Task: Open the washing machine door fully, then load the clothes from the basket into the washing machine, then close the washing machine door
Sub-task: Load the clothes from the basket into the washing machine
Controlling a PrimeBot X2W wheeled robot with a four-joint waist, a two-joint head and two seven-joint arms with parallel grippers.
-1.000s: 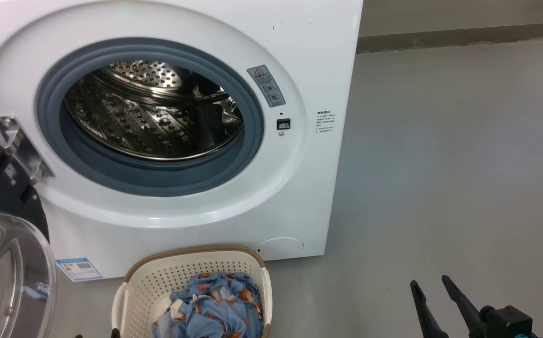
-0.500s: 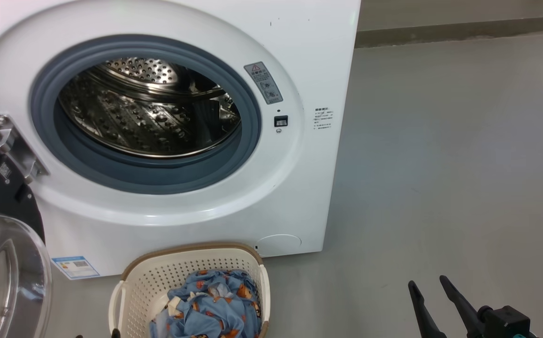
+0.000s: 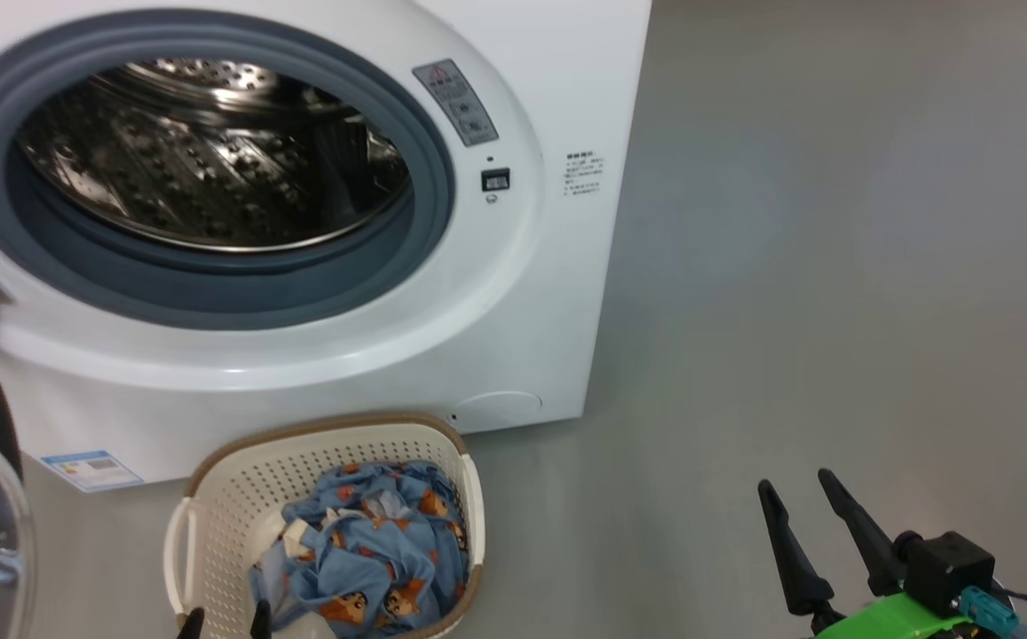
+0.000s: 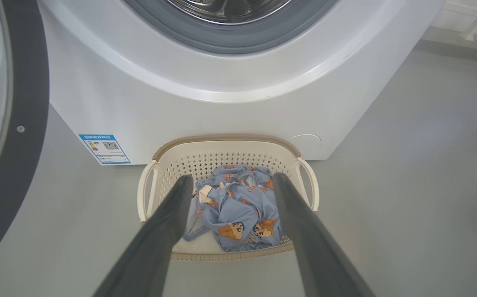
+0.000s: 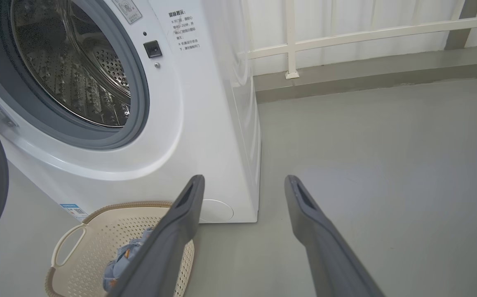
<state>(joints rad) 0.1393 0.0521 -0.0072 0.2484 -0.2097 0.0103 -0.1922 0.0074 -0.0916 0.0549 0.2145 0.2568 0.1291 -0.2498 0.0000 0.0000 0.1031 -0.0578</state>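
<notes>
Washing machine door point(image 4: 28, 123): standing open, to the left of the left gripper point(image 4: 232, 179). Left gripper: fingers spread wide, holding nothing, touching nothing, pointed down at the basket point(image 4: 222, 159) and clear of it. Basket: on the floor point(image 3: 833, 311) just ahead of the left fingertips, close in front of the washing machine point(image 4: 222, 111). The clothes point(image 4: 238, 206) lie bundled inside it, framed between the two fingers. Drum point(image 3: 193, 160): beyond and above the basket, bare perforated steel showing through the grey gasket point(image 3: 211, 284). Right gripper point(image 5: 244, 179): fingers wide apart, empty, over open floor, well to the right of the basket, with the machine's right front corner ahead on its left.
</notes>
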